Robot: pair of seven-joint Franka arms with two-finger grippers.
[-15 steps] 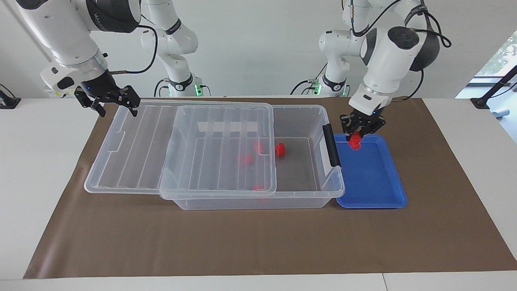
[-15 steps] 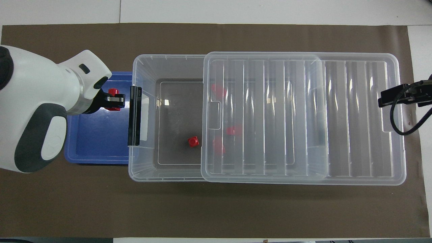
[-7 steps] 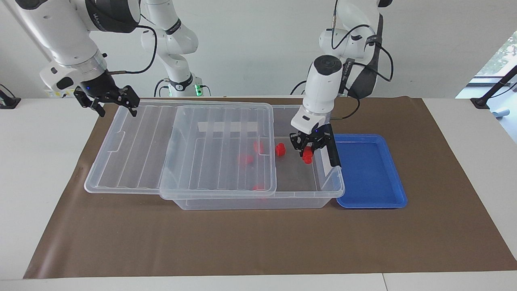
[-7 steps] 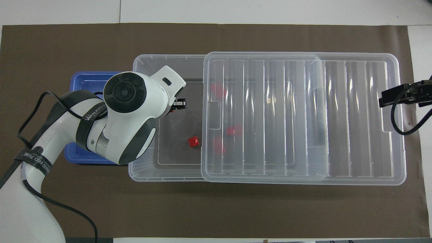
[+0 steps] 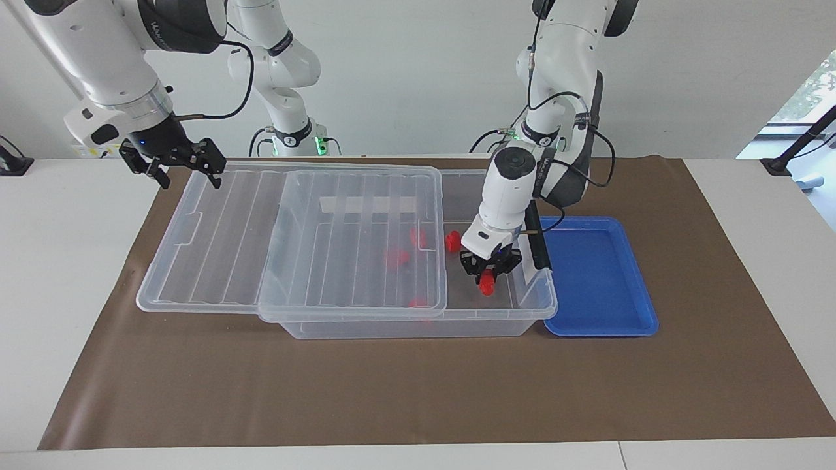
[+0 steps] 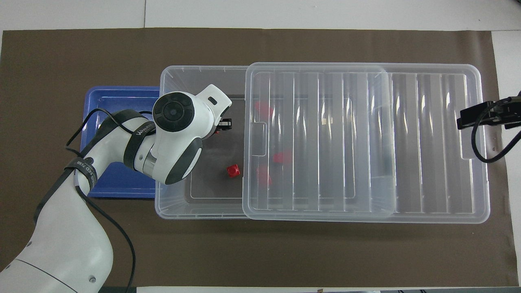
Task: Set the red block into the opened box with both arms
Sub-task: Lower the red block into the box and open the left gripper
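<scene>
Facing view, left claw (image 5: 487, 274): clamped on the red block (image 5: 486, 283), low inside the box (image 5: 418, 326), in the uncovered end.
Facing view, edges: the black latch bar (image 5: 537, 245) stands just beside this claw; the lid (image 5: 294, 241) edge is near it toward the right arm's end.
Facing view, right claw (image 5: 175, 163): fingers spread wide, holding nothing, over the lid's outer end.
Facing view, loose blocks: one red block (image 5: 453, 241) on the uncovered floor near the left claw, others under the lid.
Overhead view, left claw (image 6: 224, 124): mostly hidden under its wrist, over the uncovered floor.
Overhead view, open room: bare box floor (image 6: 211, 179) between the left claw and a loose block (image 6: 233, 171).
Overhead view, blue tray (image 6: 97, 106): on the desk, touching the box's latch end.
</scene>
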